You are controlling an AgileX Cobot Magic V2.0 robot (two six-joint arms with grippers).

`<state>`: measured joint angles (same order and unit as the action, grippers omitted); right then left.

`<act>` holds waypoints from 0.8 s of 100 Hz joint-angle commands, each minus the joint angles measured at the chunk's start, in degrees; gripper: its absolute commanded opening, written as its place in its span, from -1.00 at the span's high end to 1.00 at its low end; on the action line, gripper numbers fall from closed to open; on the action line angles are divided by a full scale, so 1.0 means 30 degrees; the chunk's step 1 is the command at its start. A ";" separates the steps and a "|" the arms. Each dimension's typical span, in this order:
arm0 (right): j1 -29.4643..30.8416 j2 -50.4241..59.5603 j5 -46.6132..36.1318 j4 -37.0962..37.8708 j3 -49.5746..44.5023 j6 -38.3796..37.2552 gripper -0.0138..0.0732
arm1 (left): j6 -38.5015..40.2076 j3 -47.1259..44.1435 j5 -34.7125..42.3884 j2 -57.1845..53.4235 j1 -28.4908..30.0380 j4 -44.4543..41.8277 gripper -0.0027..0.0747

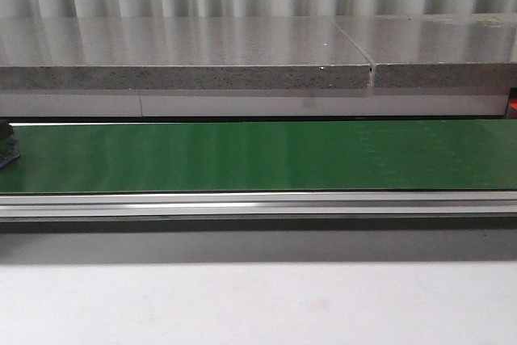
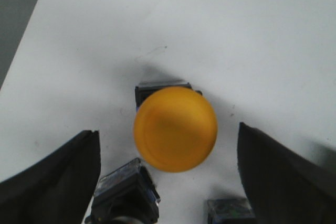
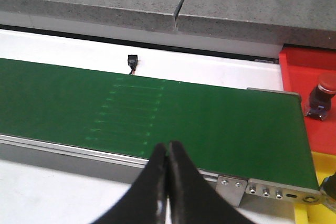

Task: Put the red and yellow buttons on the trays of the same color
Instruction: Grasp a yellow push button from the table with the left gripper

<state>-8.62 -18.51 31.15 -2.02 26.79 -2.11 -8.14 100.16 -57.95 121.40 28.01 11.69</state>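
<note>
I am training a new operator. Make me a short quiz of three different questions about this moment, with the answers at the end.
1. True or false: the right gripper has its fingers pressed together with nothing between them.
2. What stands between the open fingers of the left gripper?
A. a red button
B. a yellow button
C. a screw
3. Fill in the missing word: in the right wrist view, a red button stands on the ___ tray beside the end of the green conveyor belt.

Key: 1 true. 2 B, the yellow button, which stands on the white table. 3 red.
</note>
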 commanded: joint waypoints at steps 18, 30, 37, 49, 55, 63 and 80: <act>0.0035 -0.0118 -0.1397 0.0184 0.0453 0.0181 0.84 | -0.0005 0.0605 0.1636 -0.0766 -0.0086 0.0578 -0.27; 0.0035 -0.0118 -0.1397 0.0184 0.0453 0.0181 0.84 | -0.0005 0.0605 0.1661 -0.0766 -0.0086 0.0578 0.07; 0.0035 -0.0118 -0.1397 0.0184 0.0453 0.0181 0.84 | -0.0005 0.0605 0.1708 -0.0766 -0.0086 0.0578 0.25; 0.0035 -0.0118 -0.1397 0.0184 0.0453 0.0181 0.84 | -0.0097 0.0605 0.1737 -0.0766 -0.0086 0.0578 0.40; 0.0035 -0.0118 -0.1397 0.0184 0.0453 0.0181 0.84 | -0.0169 0.0605 0.1776 -0.0766 -0.0086 0.0578 0.40; 0.0035 -0.0118 -0.1397 0.0184 0.0453 0.0181 0.84 | -0.0302 0.0605 0.1820 -0.0917 -0.0086 0.0578 0.40; 0.0035 -0.0118 -0.1397 0.0184 0.0453 0.0181 0.84 | -0.0930 0.0526 0.1909 -0.2087 -0.0290 0.0578 0.40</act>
<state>-8.62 -18.51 31.15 -2.02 26.76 -2.11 -10.18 100.16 -54.29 121.36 27.81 12.33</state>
